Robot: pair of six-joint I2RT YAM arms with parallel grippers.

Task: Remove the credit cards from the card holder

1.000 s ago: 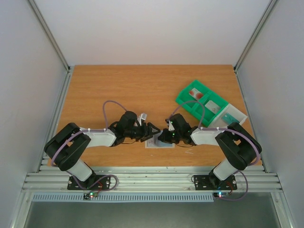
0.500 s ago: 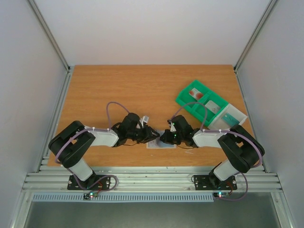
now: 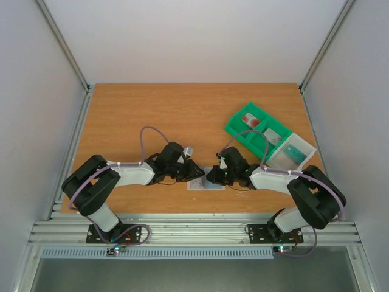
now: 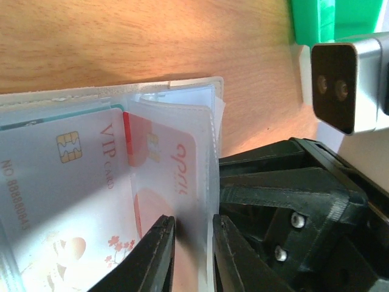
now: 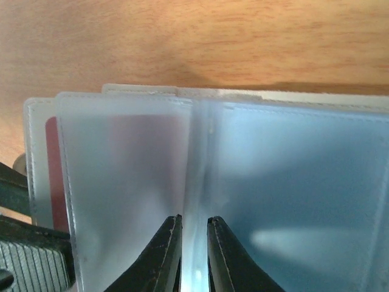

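Observation:
The card holder (image 3: 206,184) lies open near the table's front edge, between both arms. In the left wrist view its clear sleeves (image 4: 182,97) hold a pale VIP card (image 4: 67,182) and a pinkish-red card (image 4: 173,164). My left gripper (image 4: 193,222) has its jaws drawn narrow on the outer edge of the red card's sleeve. My right gripper (image 5: 194,220) stands slightly open astride the fold between two frosted sleeves. The red card (image 5: 121,152) shows dimly on the left and a blue-grey card (image 5: 304,201) on the right. Both grippers (image 3: 197,174) (image 3: 212,176) nearly touch over the holder.
A bright green compartment tray (image 3: 238,130) sits at the right rear, with a red card (image 3: 250,120) in one cell. A white tray (image 3: 307,148) beside it holds a teal card (image 3: 296,152). The right gripper's black body (image 4: 292,201) fills the left wrist view's lower right.
My left arm has stayed roughly in place over the holder and its jaws have narrowed. The right gripper's jaws, shut before, have parted a little; that arm shifted slightly.

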